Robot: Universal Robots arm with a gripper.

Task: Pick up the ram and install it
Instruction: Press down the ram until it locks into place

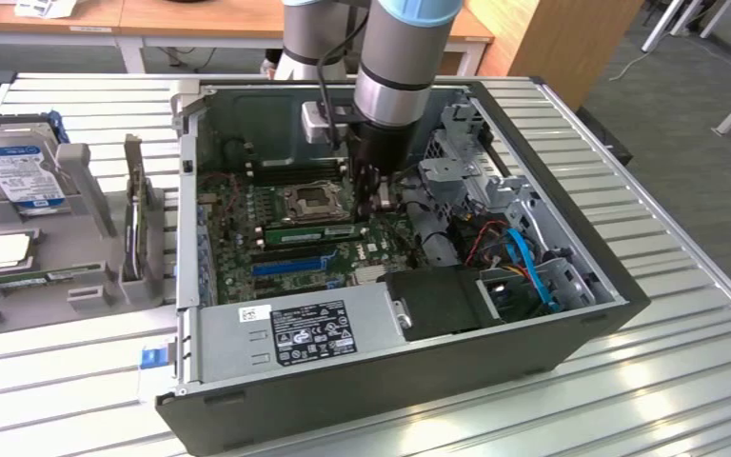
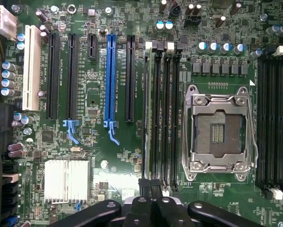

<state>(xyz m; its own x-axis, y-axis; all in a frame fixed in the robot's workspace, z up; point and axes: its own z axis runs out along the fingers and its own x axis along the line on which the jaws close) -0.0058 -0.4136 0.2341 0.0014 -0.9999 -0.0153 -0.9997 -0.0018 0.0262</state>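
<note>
Open PC case (image 1: 594,314) on a slatted metal table (image 1: 670,400). Arm reaching down into it from above.

Writing: white-and-black label on the power supply (image 1: 308,328), print too small to read. Blue-and-white label on the hard drive (image 1: 16,167), likewise unreadable. White lettering beside the board's slots in the wrist view, not legible.

Ram (image 1: 308,233): stands on edge in a memory slot just beside the empty CPU socket (image 1: 311,202), green face and pale label toward the exterior view. Appears in the wrist view as a thin line (image 2: 145,118), in the slot farthest from the socket (image 2: 219,132).

Gripper (image 1: 376,195): fingers closed together, tips (image 2: 143,183) over one end of the ram. Impossible to tell whether pinching it or only resting on it.

Board: one long blue slot (image 2: 110,80), black slots on both sides of it, a white slot (image 2: 31,66), a ribbed silver heatsink (image 2: 66,180). Blue cable (image 1: 524,262) in the drive bay at the exterior view's right.

Outside the case, at the exterior view's left: grey holder (image 1: 87,290) carrying the upright hard drive and a square silver chip (image 1: 7,249).

Room: wooden desk (image 1: 201,17) behind the table, grey carpet (image 1: 696,124) at the exterior view's right.
</note>
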